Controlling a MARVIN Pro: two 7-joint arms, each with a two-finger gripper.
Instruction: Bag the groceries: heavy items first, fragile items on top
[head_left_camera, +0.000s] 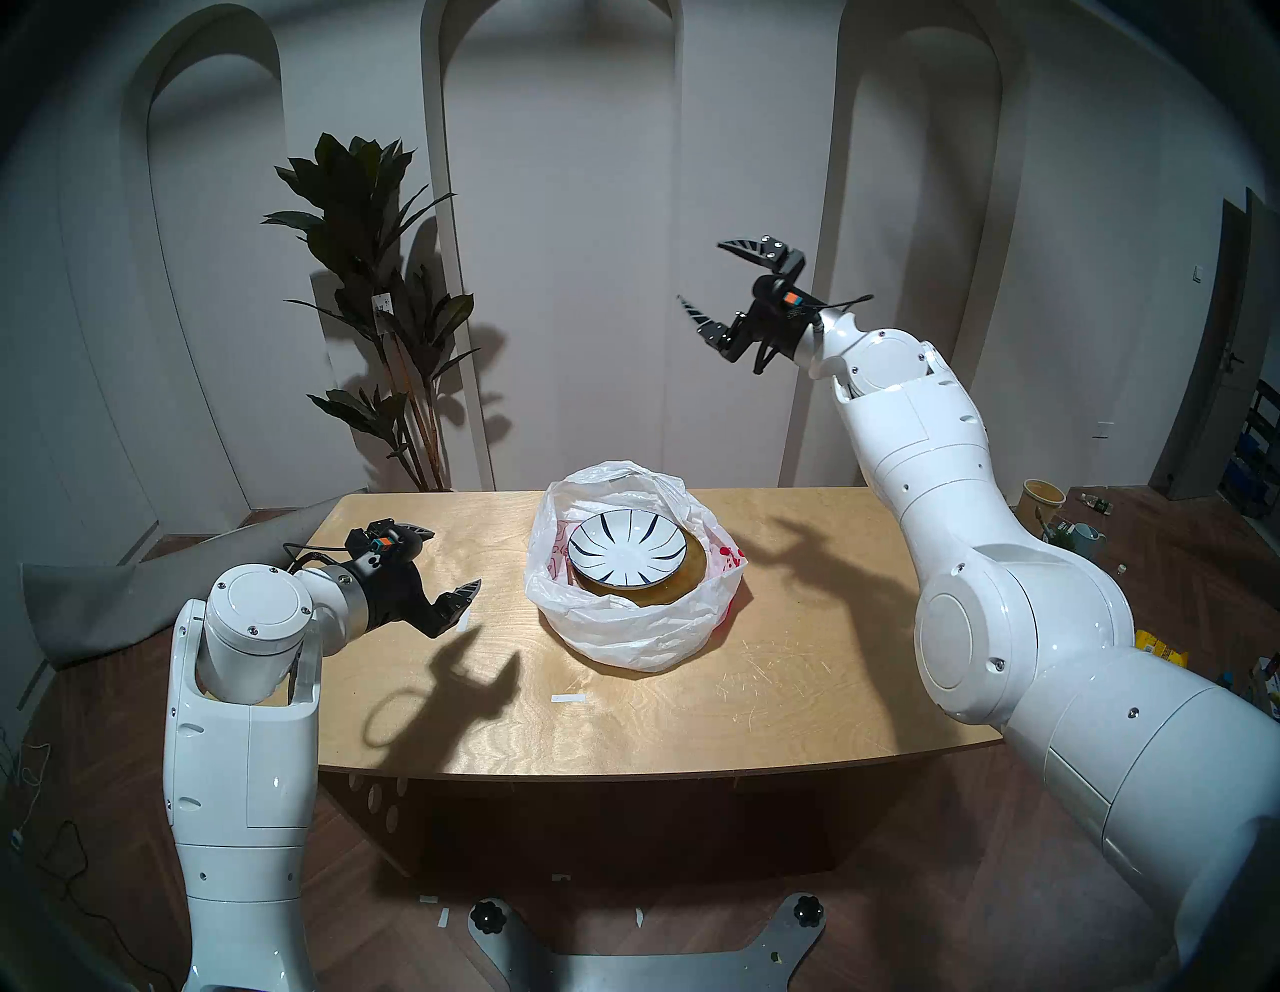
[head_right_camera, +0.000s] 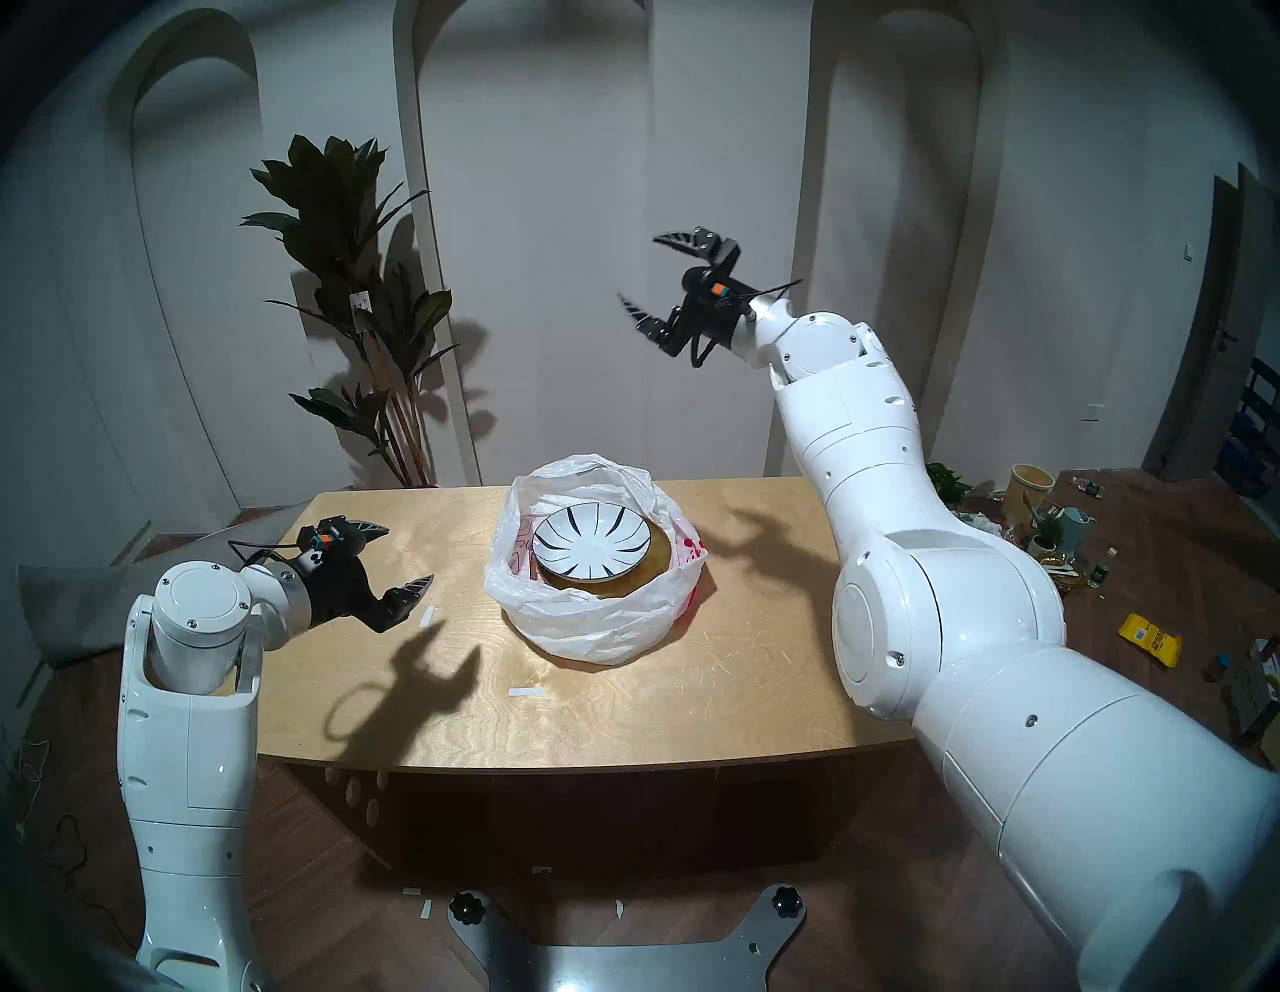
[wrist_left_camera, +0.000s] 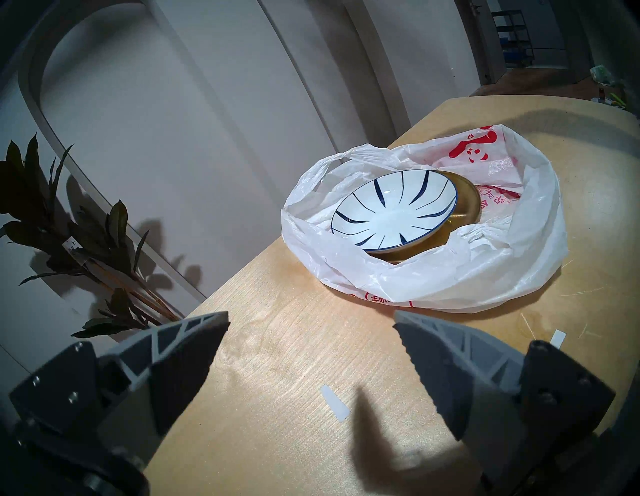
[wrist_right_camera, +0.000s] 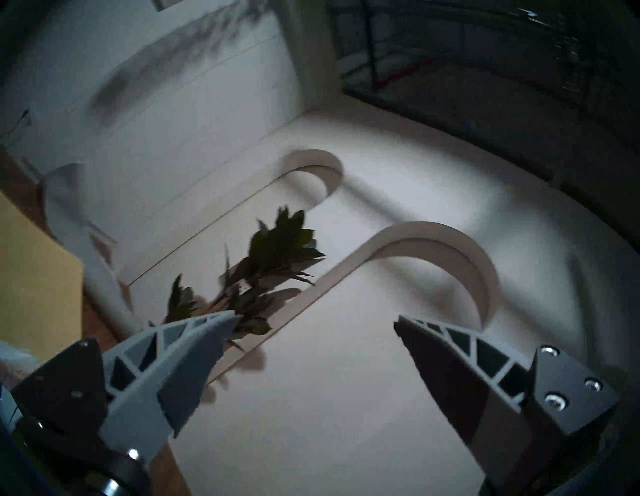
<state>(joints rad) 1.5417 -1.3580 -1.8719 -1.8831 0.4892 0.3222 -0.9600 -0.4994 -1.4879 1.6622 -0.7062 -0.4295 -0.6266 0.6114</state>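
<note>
The white plastic bag (head_left_camera: 623, 627) with red print lies open at the table's middle. Inside it the white striped plate (head_left_camera: 627, 547) rests on top of the gold metal tray (head_left_camera: 682, 582), of which only the rim shows. In the left wrist view the bag (wrist_left_camera: 450, 280), plate (wrist_left_camera: 393, 211) and tray (wrist_left_camera: 467, 204) lie ahead of the gripper. My left gripper (head_left_camera: 450, 564) is open and empty, low over the table left of the bag. My right gripper (head_left_camera: 699, 273) is open and empty, raised high above the table's right back, pointing at the wall (wrist_right_camera: 311, 322).
The wooden table (head_left_camera: 796, 693) carries small white tape strips (head_left_camera: 568, 698). A potted plant (head_left_camera: 381, 312) stands behind the table's left back corner. Clutter lies on the floor at the right (head_left_camera: 1046, 512). A grey mat (head_left_camera: 104, 603) lies left of the table.
</note>
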